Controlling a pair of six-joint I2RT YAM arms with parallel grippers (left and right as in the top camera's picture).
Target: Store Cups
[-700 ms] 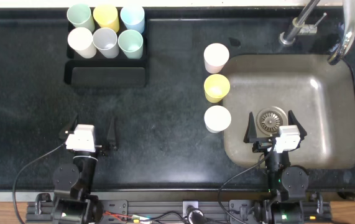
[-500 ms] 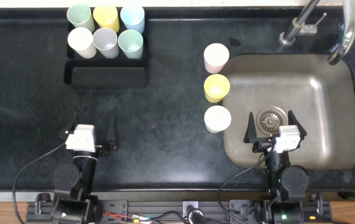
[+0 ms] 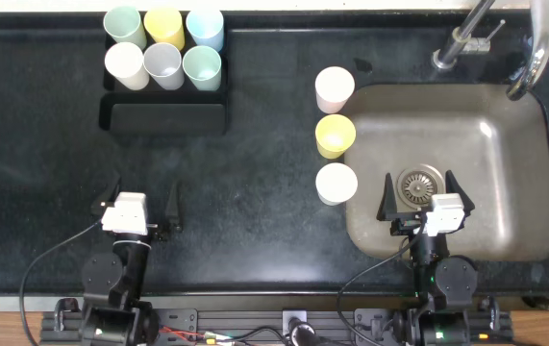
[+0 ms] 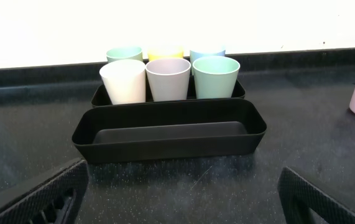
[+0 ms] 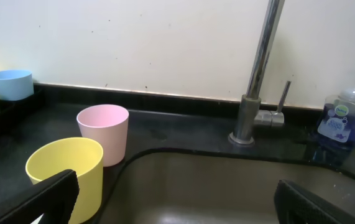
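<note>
We see the left gripper [image 3: 144, 200] with its jaws wide apart, holding nothing, over the counter [image 3: 255, 202] in front of the empty black tray [image 3: 163, 118]. The right gripper [image 3: 419, 190] is also spread and empty, over the sink [image 3: 490, 154]. A pink cup [image 3: 334, 88], a yellow cup [image 3: 335, 135] and a white cup [image 3: 336, 183] stand in a row beside the sink's left rim. Six cups [image 3: 163, 61] stand in the far tray [image 4: 97, 98].

Dark speckled tabletop with a steel sink, backed by a pale wall.
The black tabletop [image 3: 255, 192] spans the whole width. A stainless sink [image 3: 505, 144] is set into its right side, with a round drain [image 3: 420, 185] toward the basin's left. A chrome faucet [image 5: 258, 81] rises behind the basin, and a bottle of blue liquid [image 5: 342, 121] stands near it. The wall [image 5: 133, 43] is plain off-white.
</note>
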